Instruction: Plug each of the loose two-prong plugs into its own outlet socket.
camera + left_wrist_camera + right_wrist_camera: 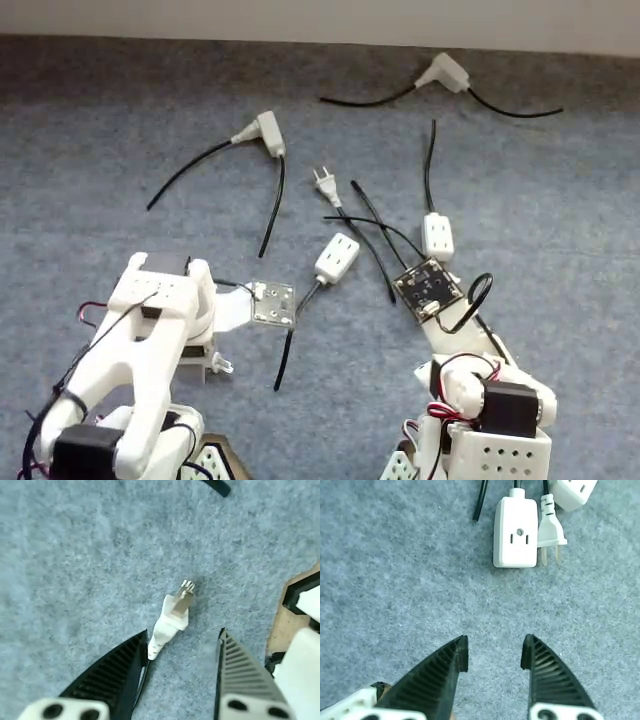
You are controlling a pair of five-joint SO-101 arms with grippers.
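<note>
The left tool (183, 631) hangs released over a loose two-prong plug (172, 615). The plug lies off-centre on the grey worktop (65, 555), its cable end just beside one finger (125, 665) and its prongs pointing away. Closing from here could twist the light plug aside rather than seize it, since that finger would meet it first. The right tool (495, 639) is released and empty, with an outlet socket (516, 530) and a second plug (550, 530) side by side ahead. The left wrist view settles how the plug lies between the fingers; the high view adds that the middle socket (337, 257) lies close by that arm.
</note>
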